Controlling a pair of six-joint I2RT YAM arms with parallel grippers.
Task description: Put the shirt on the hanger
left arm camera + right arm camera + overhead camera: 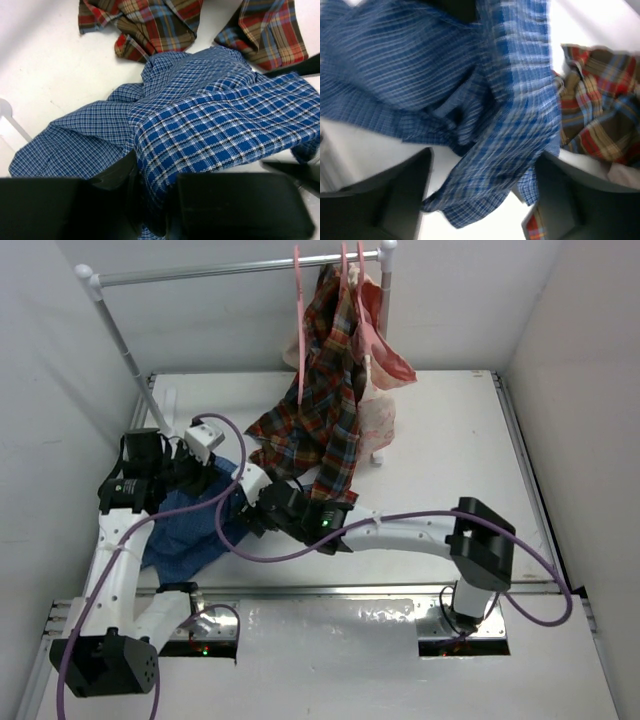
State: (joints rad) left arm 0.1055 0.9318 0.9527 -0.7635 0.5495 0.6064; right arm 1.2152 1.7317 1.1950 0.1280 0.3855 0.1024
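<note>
The blue check shirt (185, 530) lies crumpled on the white table at the left, between the two arms. My left gripper (195, 478) is shut on a fold of the shirt (215, 120); the cloth runs down between its fingers (155, 175). My right gripper (250, 515) is open at the shirt's right edge, and a hanging flap of the shirt (420, 65) lies between its wide-apart fingers (480, 170) without being pinched. A thin pink hanger (299, 310) hangs edge-on on the rail, left of the plaid shirt.
A red-green-yellow plaid shirt (320, 430) hangs from the metal rail (220, 272) on a pink hanger, its tail resting on the table beside the blue shirt (150, 25). A peach garment (380, 360) hangs to its right. White walls enclose the table (450, 440).
</note>
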